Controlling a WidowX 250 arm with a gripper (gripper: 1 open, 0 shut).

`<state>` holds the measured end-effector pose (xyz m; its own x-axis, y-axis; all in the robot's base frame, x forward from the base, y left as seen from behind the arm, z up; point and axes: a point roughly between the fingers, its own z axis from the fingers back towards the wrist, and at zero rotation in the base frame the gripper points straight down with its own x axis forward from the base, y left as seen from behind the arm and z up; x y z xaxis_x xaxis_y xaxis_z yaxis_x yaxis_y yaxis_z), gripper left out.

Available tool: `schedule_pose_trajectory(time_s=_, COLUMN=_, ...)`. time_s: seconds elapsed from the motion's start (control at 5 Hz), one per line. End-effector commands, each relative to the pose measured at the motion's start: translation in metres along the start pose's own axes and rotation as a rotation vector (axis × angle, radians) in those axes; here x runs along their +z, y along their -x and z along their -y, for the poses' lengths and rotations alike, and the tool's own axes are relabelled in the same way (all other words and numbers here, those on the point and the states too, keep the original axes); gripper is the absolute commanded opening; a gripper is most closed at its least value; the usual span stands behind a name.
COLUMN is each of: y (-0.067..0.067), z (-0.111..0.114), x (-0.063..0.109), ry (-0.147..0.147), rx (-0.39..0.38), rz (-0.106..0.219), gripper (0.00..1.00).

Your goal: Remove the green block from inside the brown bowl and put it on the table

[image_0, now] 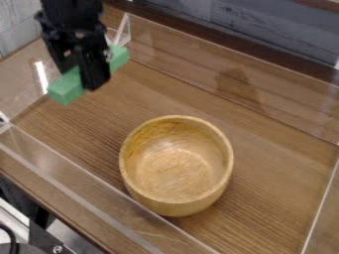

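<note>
- Fingers (93, 71) of the dark gripper (89, 79) are closed on the green block (66, 87), gripping it beyond the upper-left side of the brown bowl in the camera view.
- The green block is outside the brown bowl (176, 166), up and to the left of it in the view, well apart from its rim; green shows on both sides of the dark fingers, which hide the part between.
- Whether the block touches the table (252, 84) beneath it cannot be told from this angle.
- The brown bowl rests upright on the wood-grain table, its round opening facing up and its pale inside showing.
- Left of the bowl, a clear wall (77, 186) runs along the edge of the table.
- Down and to the left of the bowl, near the picture's corner, lies a black cable (11, 236).
</note>
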<state>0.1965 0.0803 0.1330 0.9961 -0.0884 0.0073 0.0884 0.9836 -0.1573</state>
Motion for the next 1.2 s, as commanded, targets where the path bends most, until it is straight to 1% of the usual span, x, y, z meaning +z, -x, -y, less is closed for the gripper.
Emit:
schedule_pose_trajectory(time_s=0.0, y=-0.007, z=0.019, x=0.007, ry=-0.027, rx=-0.049, rz=0.027, gripper=0.0)
schedule_pose_trajectory(time_s=0.2, y=-0.008, z=0.042, x=0.001, ry=-0.027, rx=-0.084, rz=0.018, gripper=0.0)
schedule_pose_trajectory(time_s=0.4, y=-0.004, z=0.068, x=0.006, ry=-0.032, rx=-0.082, rz=0.019, gripper=0.0)
schedule_pose_trajectory(time_s=0.6, y=0.005, z=0.088, x=-0.002, ry=-0.035, rx=-0.092, rz=0.016, gripper=0.0)
schedule_pose_trajectory(time_s=0.8, y=0.006, z=0.107, x=-0.008, ry=-0.041, rx=-0.088, rz=0.03, gripper=0.0)
schedule_pose_trajectory(time_s=1.0, y=0.003, z=0.092, x=-0.003, ry=-0.051, rx=-0.072, rz=0.045, gripper=0.0)
